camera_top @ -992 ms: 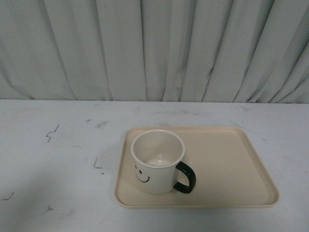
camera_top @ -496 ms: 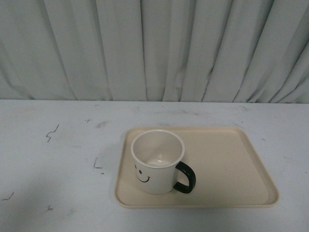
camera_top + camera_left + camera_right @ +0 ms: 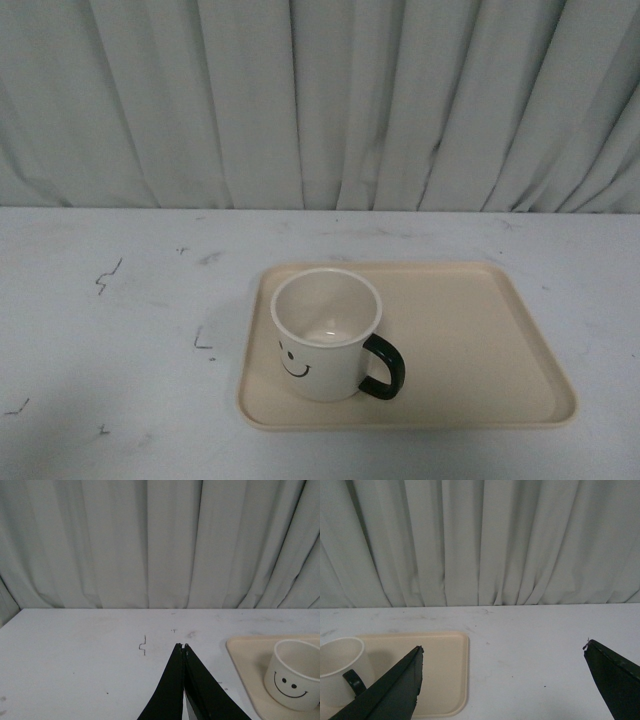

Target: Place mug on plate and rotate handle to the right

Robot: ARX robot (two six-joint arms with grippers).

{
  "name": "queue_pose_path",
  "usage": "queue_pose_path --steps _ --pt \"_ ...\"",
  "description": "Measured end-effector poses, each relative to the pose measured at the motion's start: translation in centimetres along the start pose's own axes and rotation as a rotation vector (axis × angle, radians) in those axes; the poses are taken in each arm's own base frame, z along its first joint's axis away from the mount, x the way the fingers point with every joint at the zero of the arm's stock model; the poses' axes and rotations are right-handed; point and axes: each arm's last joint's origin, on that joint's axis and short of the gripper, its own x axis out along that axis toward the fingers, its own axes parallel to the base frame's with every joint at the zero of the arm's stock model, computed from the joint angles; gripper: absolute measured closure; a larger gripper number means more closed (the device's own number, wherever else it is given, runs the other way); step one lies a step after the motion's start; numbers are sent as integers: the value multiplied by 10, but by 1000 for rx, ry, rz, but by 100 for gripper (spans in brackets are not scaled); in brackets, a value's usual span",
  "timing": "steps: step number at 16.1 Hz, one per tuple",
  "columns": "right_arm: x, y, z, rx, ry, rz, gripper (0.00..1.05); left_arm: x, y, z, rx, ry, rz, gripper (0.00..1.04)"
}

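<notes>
The cream-white mug point(image 3: 325, 335) with a black smiley face stands upright on the left half of the beige plate point(image 3: 470, 340). Its black handle point(image 3: 384, 368) points to the right and slightly toward me. Neither arm shows in the front view. My left gripper point(image 3: 182, 646) is shut and empty, over the table to the left of the plate point(image 3: 247, 667) and mug point(image 3: 295, 674). My right gripper point(image 3: 502, 647) is open and empty, over the table to the right of the plate point(image 3: 442, 670); the mug point(image 3: 340, 670) and handle point(image 3: 354, 681) show at that view's edge.
The white table point(image 3: 110, 330) carries small dark scuff marks point(image 3: 105, 275). A pale pleated curtain point(image 3: 320, 100) hangs along the table's far edge.
</notes>
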Motion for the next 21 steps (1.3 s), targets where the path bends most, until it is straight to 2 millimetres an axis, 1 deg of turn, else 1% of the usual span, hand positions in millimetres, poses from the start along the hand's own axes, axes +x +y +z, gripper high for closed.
queue_pose_path --steps 2,3,4,5,6,7,9,10,11,12,13,15,17,18,20,21 --pt "0 0 0 0 0 0 6 0 0 -1 0 8 0 103" --pt "0 0 0 0 1 0 6 0 0 0 0 -1 1 96" --pt "0 0 0 0 0 0 6 0 0 -1 0 4 1 81" --pt "0 0 0 0 0 0 6 0 0 -1 0 4 0 70" --pt "0 0 0 1 -3 -2 6 0 0 -1 0 4 0 63" --pt "5 4 6 21 -32 -4 6 0 0 -1 0 4 1 50" --pt "21 13 12 57 29 44 6 0 0 -1 0 4 0 29" --pt "30 15 17 75 50 38 6 0 0 -1 0 4 0 20" --pt "43 20 28 85 60 39 6 0 0 -1 0 4 1 9" --pt "57 28 38 87 94 69 6 0 0 -1 0 4 0 6" --pt "72 35 47 82 135 92 6 0 0 -1 0 4 0 7" --pt "104 45 56 99 270 130 6 0 0 -1 0 4 1 7" --pt "128 58 62 126 374 206 6 0 0 -1 0 4 1 7" --pt "149 68 68 157 458 264 6 0 0 -1 0 4 0 7" --pt "173 83 71 195 570 331 6 0 0 -1 0 4 0 7" --pt "183 91 68 209 627 357 6 0 0 -1 0 4 0 7"
